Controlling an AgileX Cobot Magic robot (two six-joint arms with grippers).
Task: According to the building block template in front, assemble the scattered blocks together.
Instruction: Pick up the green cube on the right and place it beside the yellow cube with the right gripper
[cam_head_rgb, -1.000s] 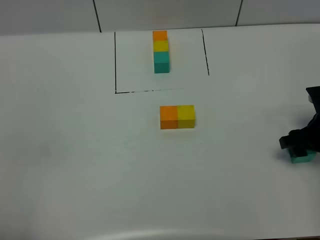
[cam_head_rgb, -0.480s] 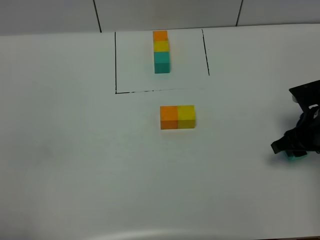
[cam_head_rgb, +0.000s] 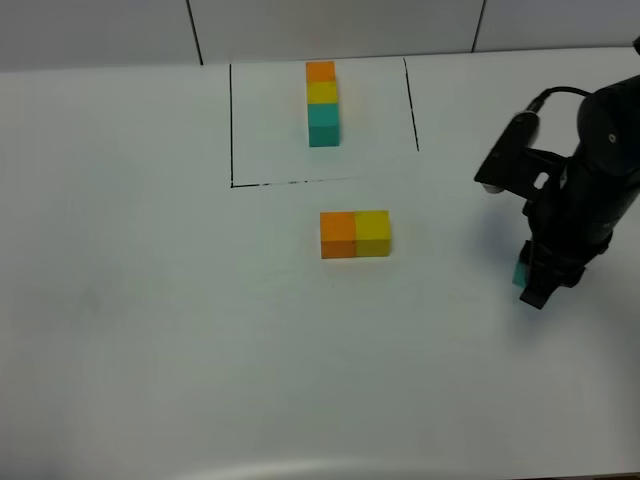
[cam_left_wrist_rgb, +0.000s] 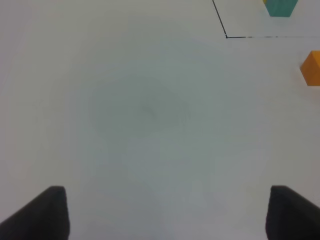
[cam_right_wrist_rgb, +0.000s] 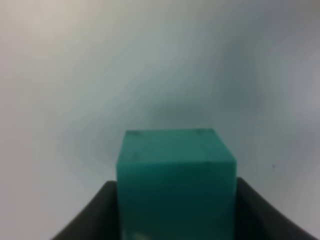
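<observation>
**Teal cube in right grip**

Right gripper (cam_head_rgb: 534, 284) clamped on teal cube (cam_right_wrist_rgb: 175, 185), well right of the orange cube (cam_head_rgb: 337, 233) and yellow cube (cam_head_rgb: 372, 232), which sit touching side by side. Template row (cam_head_rgb: 322, 102) stands beyond them inside black outline (cam_head_rgb: 231, 120). Left gripper (cam_left_wrist_rgb: 162, 215) jaws wide apart, nothing between.

Building block template (cam_head_rgb: 322, 103): three small cubes joined in a straight row, orange farthest, yellow in the middle, teal nearest. It lies flat at the far side of the table, inside a thin black drawn outline (cam_head_rgb: 231, 125).

Orange block (cam_head_rgb: 338, 234) and yellow block (cam_head_rgb: 372, 233): matte cubes, side by side and touching, orange on the left. They sit just in front of the outline's near line.

Teal block (cam_right_wrist_rgb: 175, 185): well apart to the right, upright, clamped between the fingers of the right gripper (cam_head_rgb: 532, 285). Only a sliver shows from above.
</observation>
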